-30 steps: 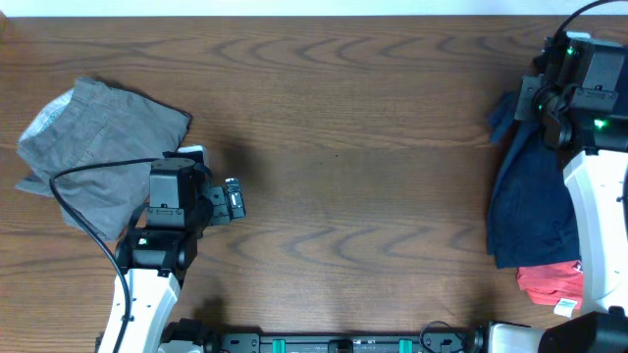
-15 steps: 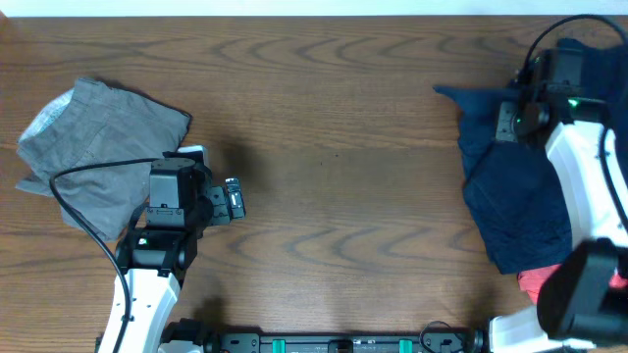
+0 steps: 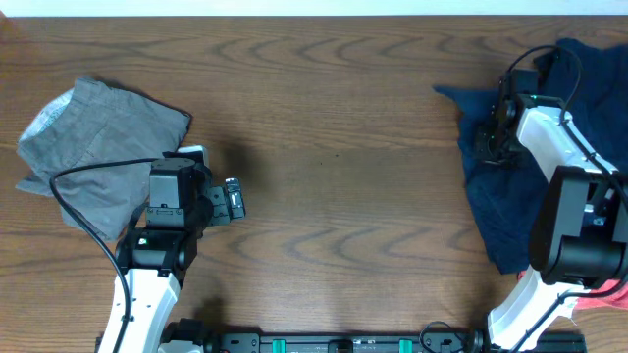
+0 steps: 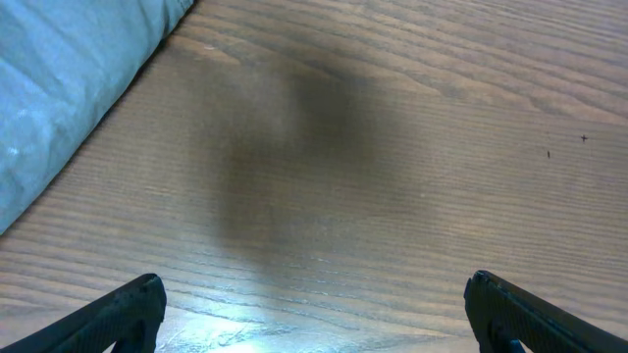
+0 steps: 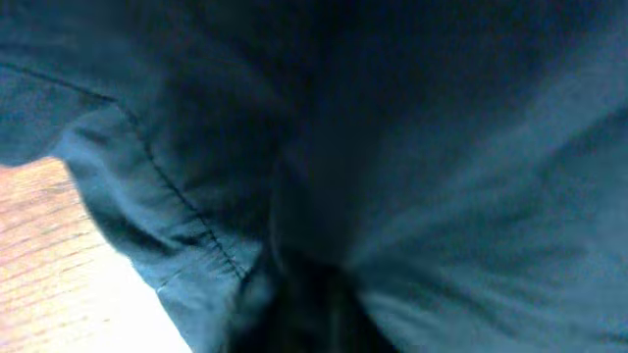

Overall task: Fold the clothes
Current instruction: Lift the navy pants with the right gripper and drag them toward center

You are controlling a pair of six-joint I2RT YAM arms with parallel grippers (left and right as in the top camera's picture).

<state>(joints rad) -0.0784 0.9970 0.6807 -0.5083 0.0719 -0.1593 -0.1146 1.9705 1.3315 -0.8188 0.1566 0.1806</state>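
A crumpled grey garment (image 3: 93, 147) lies at the far left; its edge shows in the left wrist view (image 4: 59, 78). My left gripper (image 3: 235, 199) is open and empty over bare wood just right of it, fingertips wide apart (image 4: 314, 309). A dark navy garment (image 3: 510, 211) is spread at the right side, with a corner pulled out to the left. My right gripper (image 3: 488, 142) is pressed into it and shut on a bunched fold (image 5: 314, 294). Navy cloth (image 5: 442, 147) fills the right wrist view, hiding the fingers. A sliver of red garment (image 3: 610, 292) shows at the bottom right.
More navy cloth (image 3: 589, 59) lies heaped at the far right back corner. Brown wooden tabletop (image 3: 334, 147) stretches between the two arms. The left arm's black cable (image 3: 88, 211) loops over the grey garment.
My right arm has swung from the far right edge in towards the table, dragging the navy garment leftward and spreading it. The left arm and the grey garment have not moved.
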